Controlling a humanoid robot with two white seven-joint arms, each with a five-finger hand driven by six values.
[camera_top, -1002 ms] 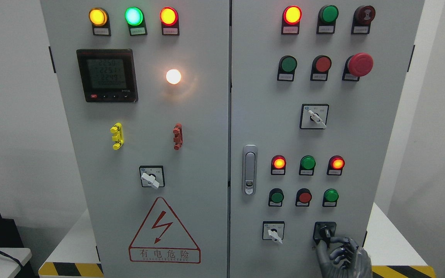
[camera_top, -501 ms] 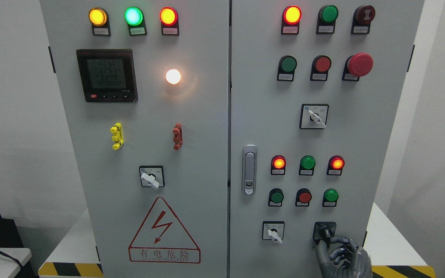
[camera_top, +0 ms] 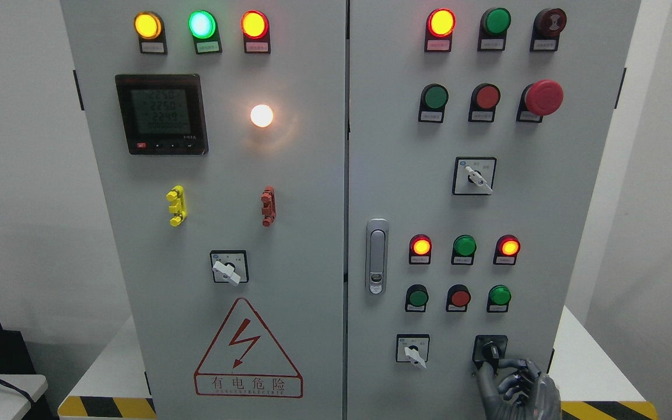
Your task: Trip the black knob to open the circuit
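Right robot hand point(camera_top: 517, 386): entered at the lower right edge, dark grey; fingertips point(camera_top: 496, 364) clamped on the black knob.
Black knob point(camera_top: 491, 352): mounted on a black square plate, bottom right of the right cabinet door point(camera_top: 546, 221); lever pointed roughly upward.
White selector switch point(camera_top: 412, 352): just left of the black knob, same row.
Indicator lamps point(camera_top: 465, 246): row of three above the knob; outer two lit red-orange, centre green.
Door handle point(camera_top: 376, 255): left edge of the right door.
Red mushroom button point(camera_top: 543, 97): upper right of that door.
Warning triangle point(camera_top: 248, 350): low on the left door.
Worktop point(camera_top: 587, 361): white, beneath the cabinet, behind it at right.
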